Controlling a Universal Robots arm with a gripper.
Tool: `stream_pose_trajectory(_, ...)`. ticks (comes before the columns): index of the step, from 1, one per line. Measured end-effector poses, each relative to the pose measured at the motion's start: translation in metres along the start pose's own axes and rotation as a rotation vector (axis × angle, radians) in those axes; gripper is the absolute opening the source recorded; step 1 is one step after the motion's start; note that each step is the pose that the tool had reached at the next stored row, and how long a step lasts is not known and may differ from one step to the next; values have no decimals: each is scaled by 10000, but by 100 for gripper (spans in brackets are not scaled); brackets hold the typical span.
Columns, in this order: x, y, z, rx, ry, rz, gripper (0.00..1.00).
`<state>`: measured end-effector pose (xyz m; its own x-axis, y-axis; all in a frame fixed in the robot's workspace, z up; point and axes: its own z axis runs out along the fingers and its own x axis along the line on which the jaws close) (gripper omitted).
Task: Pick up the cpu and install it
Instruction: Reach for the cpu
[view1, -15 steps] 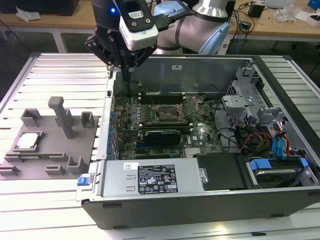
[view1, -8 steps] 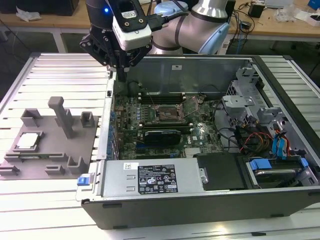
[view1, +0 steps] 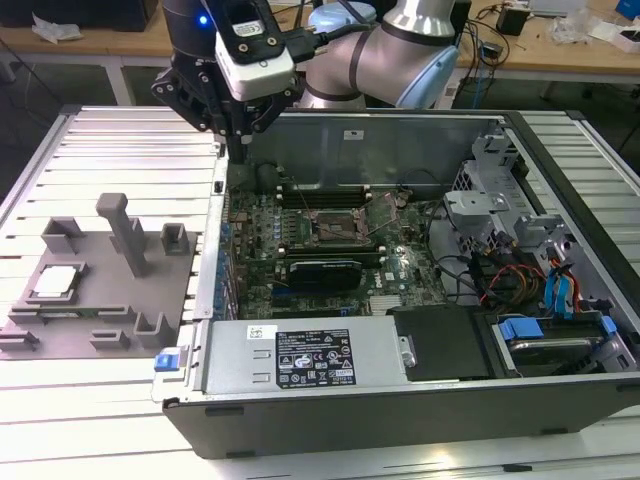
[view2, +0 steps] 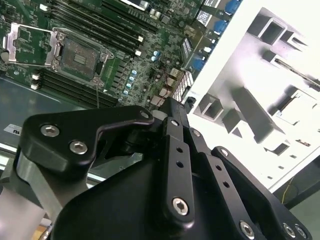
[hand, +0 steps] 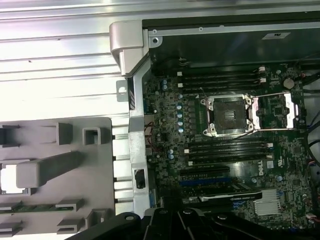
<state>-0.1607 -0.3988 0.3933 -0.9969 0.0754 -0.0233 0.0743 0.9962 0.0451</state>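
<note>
Exterior view: my gripper (view1: 243, 148), closed to a point and holding nothing, hung above the open computer case (view1: 420, 405), over its wall on the exterior view's left, near the far corner. The cpu (view1: 55, 283) lay flat in a recess of the grey fixture (view1: 105, 305) on the ribbed table (view1: 120, 150), well apart from my gripper. In the first wrist view the motherboard socket (hand: 227, 115) stood open, its metal frame swung aside.

cpu (hand: 9, 179) cut off at the first wrist view's edge, grey fixture (hand: 97, 175) too
</note>
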Motion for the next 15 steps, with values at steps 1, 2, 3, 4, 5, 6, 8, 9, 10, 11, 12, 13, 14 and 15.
stream_pose_trajectory(1, 10, -1, 0, 0, -1, 0, 11)
stream_pose_trajectory(2, 19, -1, 0, -1, 0, -1, 11)
stream_pose_trajectory(3, 37, -3, -1, 0, 1, -1, 11)
stream_pose_trajectory(4, 64, -5, -1, 0, 0, -2, 11)
stream_pose_trajectory(5, 92, -7, -2, 1, 1, -2, 11)
stream_pose_trajectory(6, 121, -9, -2, 0, 0, -1, 11)
stream_pose_trajectory(8, 165, -12, -2, 0, 0, 0, 11)
stream_pose_trajectory(9, 183, -14, -2, 0, 0, 0, 11)
stream_pose_trajectory(10, 198, -15, -2, 0, 0, 0, 11)
stream_pose_trajectory(11, 226, -17, -2, 0, 0, -1, 11)
stream_pose_trajectory(12, 244, -18, -2, 0, 0, -1, 11)
stream_pose_trajectory(13, 262, -20, -3, 0, 0, -1, 11)
stream_pose_trajectory(14, 294, -22, -3, 0, 0, -2, 11)
stream_pose_trajectory(15, 314, -23, -4, 0, 0, -1, 11)
